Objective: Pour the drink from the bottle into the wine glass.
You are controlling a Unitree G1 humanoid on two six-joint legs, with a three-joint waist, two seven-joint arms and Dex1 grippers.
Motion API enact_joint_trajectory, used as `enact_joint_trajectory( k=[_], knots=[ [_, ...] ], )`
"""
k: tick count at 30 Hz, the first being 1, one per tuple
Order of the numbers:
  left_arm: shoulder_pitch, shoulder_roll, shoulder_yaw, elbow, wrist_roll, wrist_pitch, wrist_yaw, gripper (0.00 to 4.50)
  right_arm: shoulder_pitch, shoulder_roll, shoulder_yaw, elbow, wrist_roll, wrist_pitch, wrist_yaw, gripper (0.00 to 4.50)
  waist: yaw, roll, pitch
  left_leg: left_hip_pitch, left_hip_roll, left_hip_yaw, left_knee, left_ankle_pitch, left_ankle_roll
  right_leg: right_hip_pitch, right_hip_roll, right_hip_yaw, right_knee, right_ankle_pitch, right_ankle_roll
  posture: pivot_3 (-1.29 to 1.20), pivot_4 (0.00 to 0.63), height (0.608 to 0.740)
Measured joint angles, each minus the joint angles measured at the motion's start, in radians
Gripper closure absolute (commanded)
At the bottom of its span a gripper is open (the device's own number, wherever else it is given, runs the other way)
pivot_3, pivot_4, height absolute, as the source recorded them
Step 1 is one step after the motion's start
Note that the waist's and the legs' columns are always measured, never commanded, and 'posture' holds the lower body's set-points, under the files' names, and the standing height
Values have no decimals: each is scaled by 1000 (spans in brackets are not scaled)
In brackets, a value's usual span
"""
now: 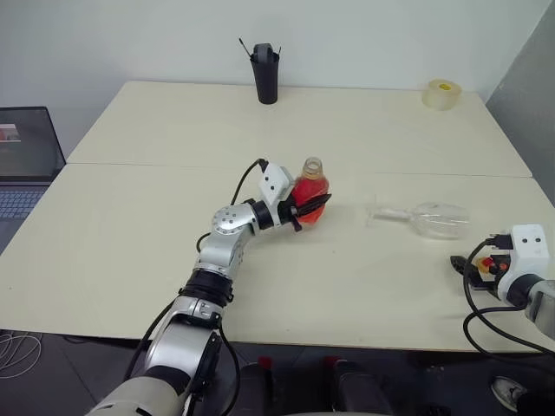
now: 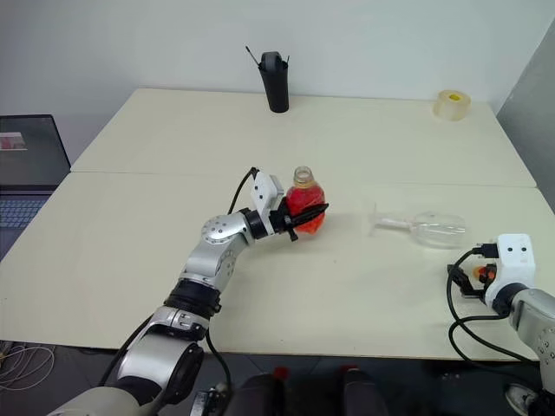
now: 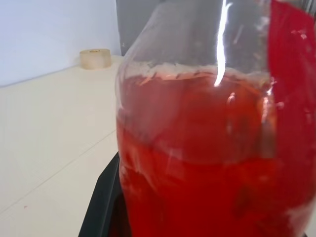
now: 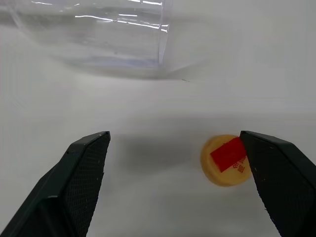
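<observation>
A small clear bottle (image 1: 310, 192) stands upright near the table's middle, mostly full of the red drink (image 3: 197, 168). My left gripper (image 1: 312, 209) is shut on its rounded body from the left. To its right the wine glass (image 1: 432, 218) lies on its side on the table, foot toward the bottle; its rim (image 4: 98, 34) shows in the right wrist view. Near the table's right edge my right gripper (image 4: 175, 136) is open just above the tabletop. A round yellow cap with a red label (image 4: 224, 160) lies between its fingers, close to one of them.
A tall black cup (image 1: 265, 74) holding dark sticks stands at the back of the cream table (image 1: 130, 225). A roll of tape (image 1: 442, 94) sits at the back right corner. An open laptop (image 1: 26, 156) is off the table's left side.
</observation>
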Motion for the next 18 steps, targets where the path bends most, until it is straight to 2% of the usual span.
enact_joint_trajectory(
  k=[5, 7, 9, 12, 15, 18],
  knots=[
    [-12, 10, 8, 12, 1, -20, 6, 3080, -1, -55, 18, -90, 11, 14, 50, 0, -1, 0, 0, 0, 0, 0, 0, 0, 0, 0, 0, 0, 0, 0, 0, 0, 150, 740],
    [-21, 29, 28, 35, 1, -23, 24, 3080, -52, -98, 36, -176, 72, 40, 103, 0, -9, 0, 0, 1, 0, 0, 0, 0, 0, 0, 2, -1, 0, 0, 0, 0, 150, 740],
    [-46, 51, 57, 76, 0, -22, 54, 3080, -178, -145, 71, -259, 166, 77, 152, 0, -22, 0, 0, 2, 0, -1, 0, 0, 0, 0, 2, -1, 2, 0, 0, 0, 150, 740],
    [-97, 97, 117, 136, 1, -25, 125, 3080, -476, -174, 168, -326, 273, 123, 186, 0, -28, -1, 1, 2, 2, -3, -1, 0, 1, 1, 5, -1, 0, 0, -1, 0, 150, 740],
    [-110, 142, 181, 179, 0, -24, 205, 3080, -689, -62, 342, -272, 243, 118, 140, 0, -29, -2, 1, 2, 1, -3, -1, 0, 0, 0, 4, -1, 1, 0, -1, 0, 150, 740],
    [-89, 171, 220, 205, 5, -25, 281, 3080, -794, 99, 565, -149, 150, 65, 106, 0, -29, -2, 1, 0, 3, -3, 0, 0, 0, -3, 0, -1, 3, 0, -1, 0, 150, 740]
  ],
)
